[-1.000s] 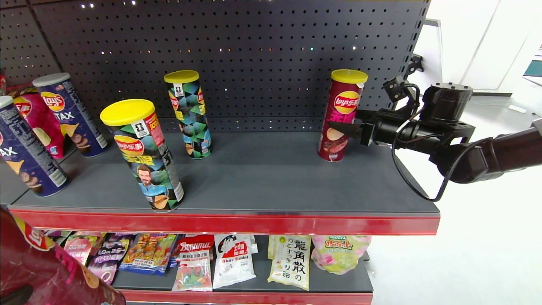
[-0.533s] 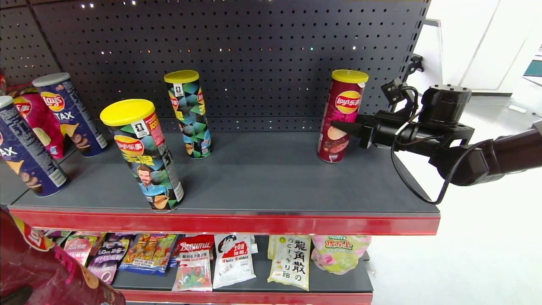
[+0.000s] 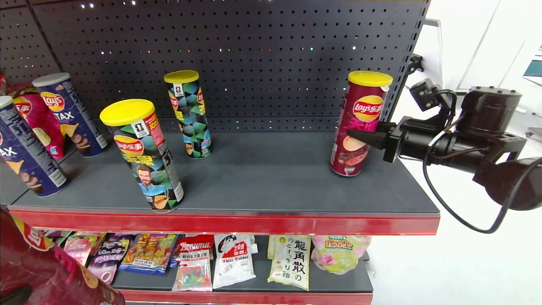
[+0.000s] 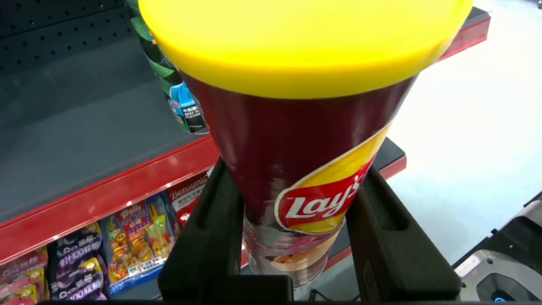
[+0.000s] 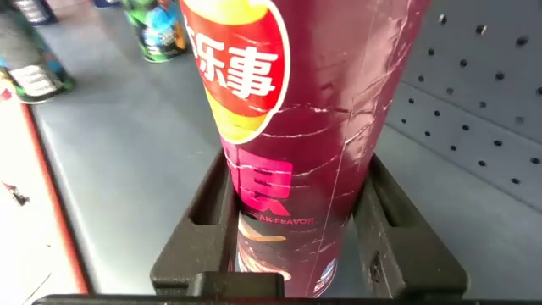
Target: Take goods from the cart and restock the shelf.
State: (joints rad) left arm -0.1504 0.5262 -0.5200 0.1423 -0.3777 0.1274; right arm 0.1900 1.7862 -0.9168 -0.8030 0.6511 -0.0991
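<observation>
A dark red chip can (image 3: 362, 123) with a yellow lid stands slightly tilted near the right end of the grey upper shelf (image 3: 262, 182). My right gripper (image 3: 363, 135) comes in from the right and is shut on its middle. The right wrist view has the same red can (image 5: 296, 127) clamped between both fingers of the right gripper (image 5: 296, 233), above the shelf. A second red can (image 4: 313, 169) with a yellow lid sits in my left gripper (image 4: 296, 241), which is shut on it. That second red can (image 3: 42, 271) is low at the near left, in front of the shelf.
Two patterned yellow-lidded cans (image 3: 144, 156) (image 3: 188, 114) stand mid-shelf. Blue cans (image 3: 70, 114) and a pink bag (image 3: 40, 120) crowd the left end. A pegboard (image 3: 254, 51) backs the shelf. Snack bags (image 3: 233, 262) lie on the lower shelf. Bare shelf lies between the cans.
My right gripper has carried the red can to the right and toward the shelf's front. The left arm and the other cans have stayed put.
</observation>
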